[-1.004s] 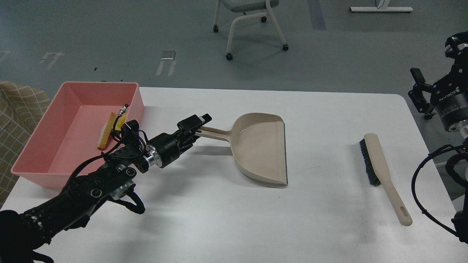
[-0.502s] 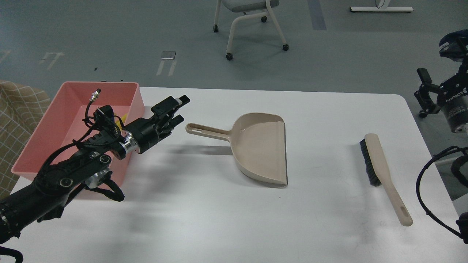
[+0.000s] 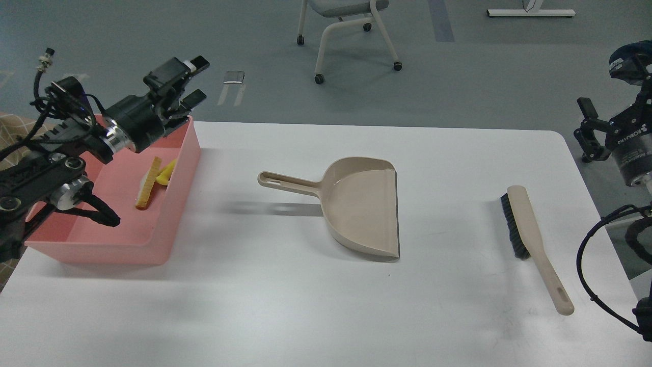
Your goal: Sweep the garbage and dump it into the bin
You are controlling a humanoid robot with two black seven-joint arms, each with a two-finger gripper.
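Observation:
The pink bin stands at the table's left edge. Inside it lie the garbage pieces: the bread slice on its edge and the yellow sponge beside it. My left gripper is open and empty, raised above the bin's far right corner. The beige dustpan lies empty on the table's middle, handle pointing left. The beige brush with black bristles lies at the right. My right gripper hangs off the table's right edge, fingers apart, holding nothing.
The white table carries only the bin, dustpan and brush. A wheeled chair stands on the grey floor beyond the table. A checked cloth shows at the far left.
My left gripper let go of the dustpan handle, drew back to the left and rose above the bin's far corner. The dustpan stays on the table. The right arm barely moved.

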